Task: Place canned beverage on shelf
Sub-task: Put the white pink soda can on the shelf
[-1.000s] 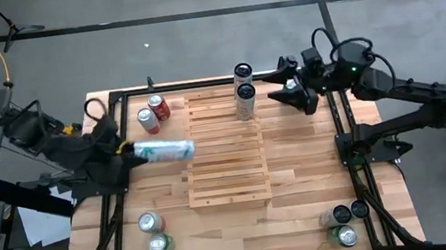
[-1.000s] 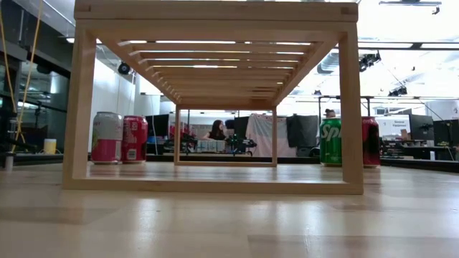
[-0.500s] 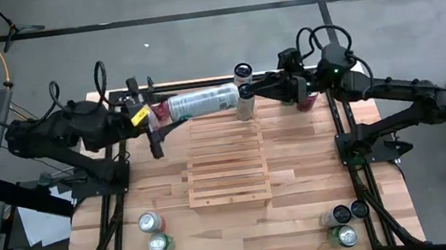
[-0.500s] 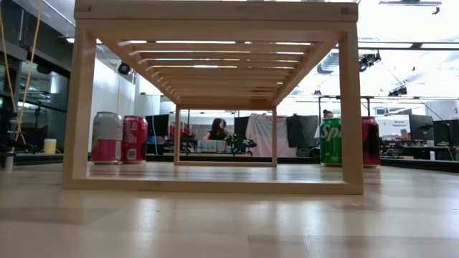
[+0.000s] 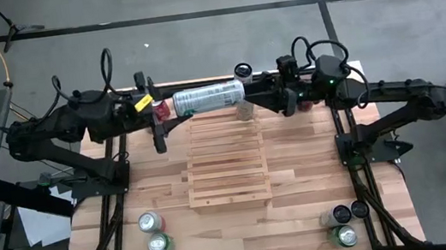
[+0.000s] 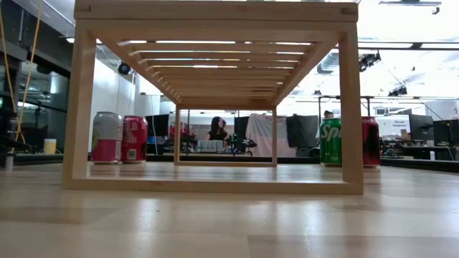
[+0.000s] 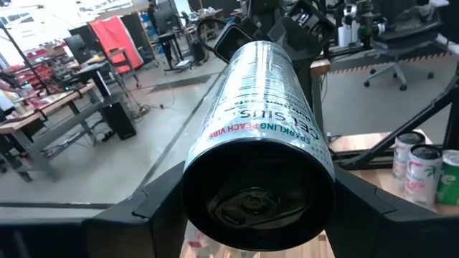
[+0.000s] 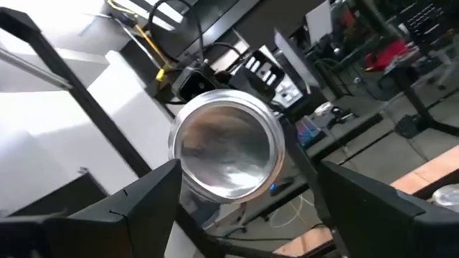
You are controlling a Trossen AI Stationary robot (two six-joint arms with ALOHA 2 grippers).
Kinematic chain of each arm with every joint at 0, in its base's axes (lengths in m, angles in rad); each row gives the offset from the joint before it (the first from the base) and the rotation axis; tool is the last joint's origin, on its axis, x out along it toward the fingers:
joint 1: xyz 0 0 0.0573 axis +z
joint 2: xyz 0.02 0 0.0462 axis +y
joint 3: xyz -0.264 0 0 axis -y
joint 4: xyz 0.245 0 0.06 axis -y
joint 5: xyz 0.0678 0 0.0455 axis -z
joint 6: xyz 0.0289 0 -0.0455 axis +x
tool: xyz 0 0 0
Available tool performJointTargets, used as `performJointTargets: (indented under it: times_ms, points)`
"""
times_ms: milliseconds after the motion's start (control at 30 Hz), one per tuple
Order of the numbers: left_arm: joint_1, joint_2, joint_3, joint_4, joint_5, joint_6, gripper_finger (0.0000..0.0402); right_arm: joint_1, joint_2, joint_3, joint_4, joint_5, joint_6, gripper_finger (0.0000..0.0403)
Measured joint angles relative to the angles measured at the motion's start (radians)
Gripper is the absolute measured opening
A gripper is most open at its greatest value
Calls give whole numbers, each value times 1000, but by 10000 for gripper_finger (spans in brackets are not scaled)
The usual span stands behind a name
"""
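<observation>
- Two end effectors on one line — my left end effector grips the silver can at its top end, fingers clamped on either side of it; the can lies horizontal in the air, long axis running left to right across the far edge of the table.
- Can's free end points straight at my right end effector, which sits just off that end, jaws spread wide and holding nothing. In the right wrist view the can's end face sits between my two fingers but not touching them.
- Shelf lies below and nearer the front of the table than the can; two cans already stand at its far end, close beside the held can's free end.
- Judgement: a handover — the right is the nearer arm to take the can's free end, and the approach runs along the can's own axis.
- Risk, as I judge it: brushing the standing cans.
</observation>
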Motion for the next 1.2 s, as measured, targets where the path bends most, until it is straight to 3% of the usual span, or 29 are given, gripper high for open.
performJointTargets:
  times_ms: [467, 833, 1200]
  points:
    - [8, 50, -1, -16, 2, -6, 235, -1, 21, -1, 123, -46, 35, 312]
    - [8, 73, 0, -31, 6, -22, 235, 38, 23, 0, -20, -36, 39, 312]
    - [11, 68, 1, 12, -4, -30, 235, 40, 26, -1, -17, -57, 69, 312]
